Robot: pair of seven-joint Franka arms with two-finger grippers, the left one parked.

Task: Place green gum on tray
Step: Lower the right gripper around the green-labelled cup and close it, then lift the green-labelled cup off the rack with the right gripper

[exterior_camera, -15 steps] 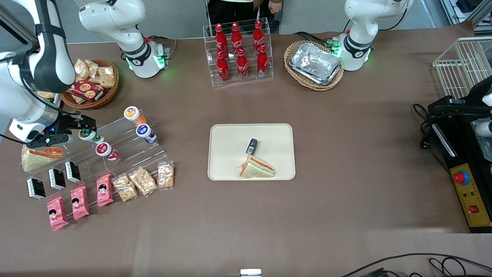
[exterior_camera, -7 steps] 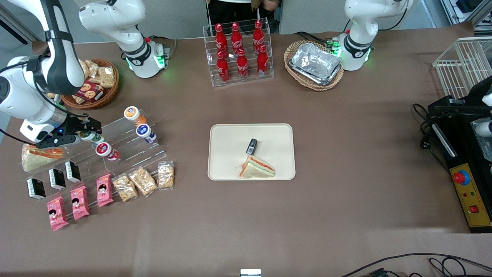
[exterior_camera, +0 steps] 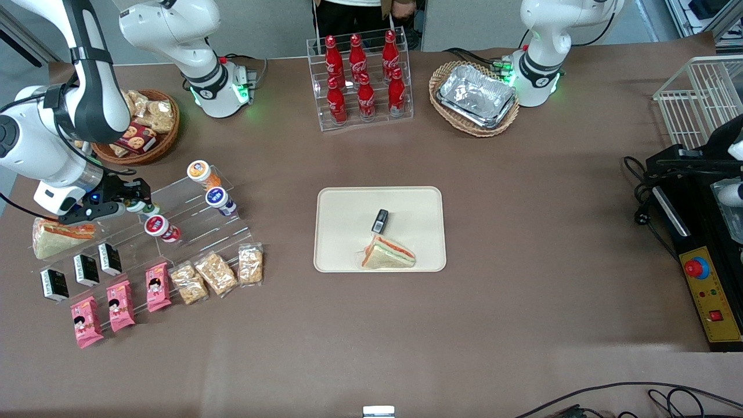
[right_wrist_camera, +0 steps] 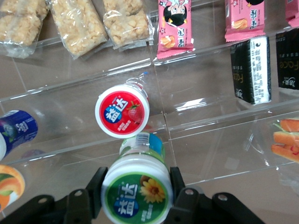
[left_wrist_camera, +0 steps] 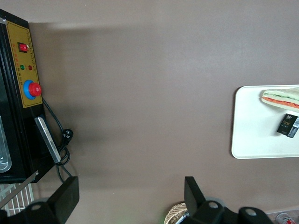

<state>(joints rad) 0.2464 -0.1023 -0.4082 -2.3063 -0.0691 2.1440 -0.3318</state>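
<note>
The green gum (right_wrist_camera: 136, 192), a small bottle with a white-rimmed green lid, lies on the clear acrylic rack (exterior_camera: 197, 232) toward the working arm's end of the table. In the front view only a bit of it (exterior_camera: 142, 206) shows under the wrist. My right gripper (exterior_camera: 134, 200) is down at the rack and shut on the bottle; in the right wrist view the gripper (right_wrist_camera: 136, 186) has a finger against each side of the lid. The cream-beige tray (exterior_camera: 342, 203) lies mid-table and also shows in the left wrist view (left_wrist_camera: 247, 130).
A red-lidded bottle (right_wrist_camera: 122, 110) lies right beside the green gum, with a blue-lidded one (exterior_camera: 216, 197) and an orange-lidded one (exterior_camera: 199, 170) farther along. Snack packs lie on the rack's lower steps. A sandwich (exterior_camera: 388, 254) and a small black pack (exterior_camera: 380, 220) lie on the tray.
My right gripper has come down and closed on the green gum, which is now mostly covered by the wrist and held between the fingers.
</note>
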